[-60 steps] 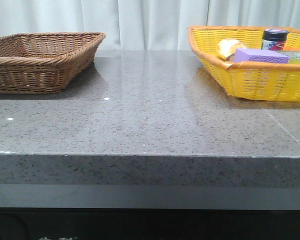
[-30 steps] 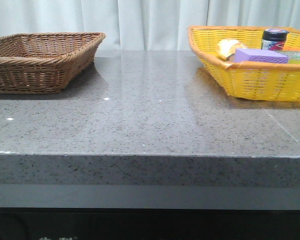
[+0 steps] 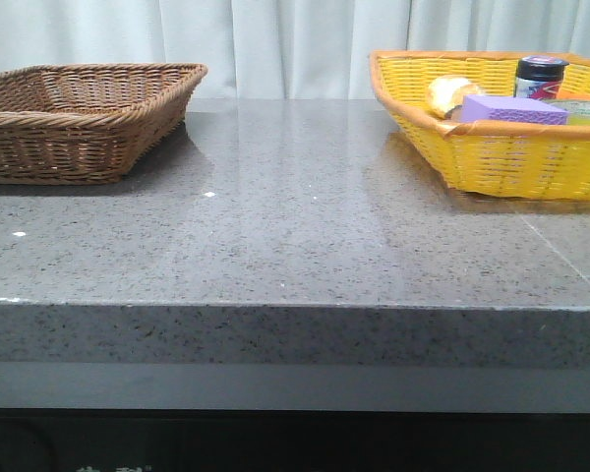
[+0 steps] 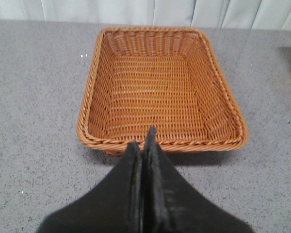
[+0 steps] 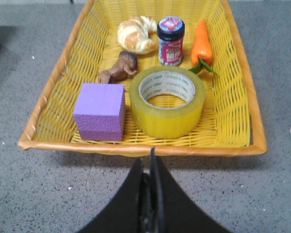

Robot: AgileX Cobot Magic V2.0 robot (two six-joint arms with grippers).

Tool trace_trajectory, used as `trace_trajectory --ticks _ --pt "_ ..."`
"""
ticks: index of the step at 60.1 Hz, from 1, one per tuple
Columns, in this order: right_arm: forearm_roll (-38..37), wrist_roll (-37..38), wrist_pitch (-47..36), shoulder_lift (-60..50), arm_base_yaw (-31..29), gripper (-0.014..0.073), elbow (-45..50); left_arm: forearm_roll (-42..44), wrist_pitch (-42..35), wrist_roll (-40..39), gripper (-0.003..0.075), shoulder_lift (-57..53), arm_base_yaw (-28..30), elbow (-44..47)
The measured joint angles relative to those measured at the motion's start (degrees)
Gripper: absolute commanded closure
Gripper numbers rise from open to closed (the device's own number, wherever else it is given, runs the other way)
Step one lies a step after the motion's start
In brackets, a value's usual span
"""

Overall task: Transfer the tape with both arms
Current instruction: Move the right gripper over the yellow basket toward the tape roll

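While both tools are pressed fully together and hold nothing, the tape (image 5: pixel 167 102) lies flat in the yellow basket (image 5: pixel 240 145), touching the purple block (image 5: pixel 100 111). Behind it stand a jar (image 5: pixel 170 41), a croissant (image 5: pixel 137 34), a carrot (image 5: pixel 202 43) and a small brown figure (image 5: pixel 120 68). The left tool (image 4: pixel 143 148) hangs before the empty brown wicker basket (image 4: pixel 160 92); the right tool (image 5: pixel 151 170) hangs above the grey desk (image 3: pixel 295 226).

You've got a glossy speckled stone counter (image 3: pixel 295 246), a rough brown wicker basket (image 4: pixel 160 92), a shiny yellow woven plastic basket (image 5: pixel 233 97), and glossy translucent tape (image 5: pixel 167 102).
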Motion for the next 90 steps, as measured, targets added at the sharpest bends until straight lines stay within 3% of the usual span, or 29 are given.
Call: trace_trajectory --ticks 7,12,23,28,31,49,60,77,90 --pt "-0.1 0.0 0.3 2.6 0.0 0.0643 0.0 0.0 0.0 0.0 0.074 2.8 0.0 0.0" --pt "-0.8 0.0 0.4 4.3 0.0 0.0538 0.0 0.0 0.0 0.0 0.0708 4.6 0.0 0.0" --pt "-1.9 0.0 1.7 7.1 0.0 0.0088 0.0 -0.1 -0.1 0.2 0.0327 7.1 0.0 0.0" --pt "-1.9 0.0 1.9 7.9 0.0 0.0 0.0 -0.1 -0.2 0.2 0.0197 7.3 0.0 0.0" --pt "-1.9 0.0 1.9 8.4 0.0 -0.0011 0.0 -0.1 -0.3 0.2 0.0179 7.5 0.0 0.0" --pt "-2.1 0.0 2.3 11.0 0.0 -0.0009 -0.4 -0.2 -0.4 0.2 0.0245 7.7 -1.1 0.0" --pt "-3.1 0.0 4.6 14.5 -0.4 -0.0009 -5.5 -0.2 -0.6 1.6 0.0246 7.7 -10.0 0.0" --pt "-3.6 0.0 11.1 26.4 -6.5 -0.0009 -20.5 -0.4 1.6 1.8 0.0247 7.7 -26.0 0.0" --pt "-3.9 -1.0 18.9 36.9 -7.7 -0.0009 -32.6 -0.4 2.3 1.8 0.0247 7.7 -29.8 0.0"
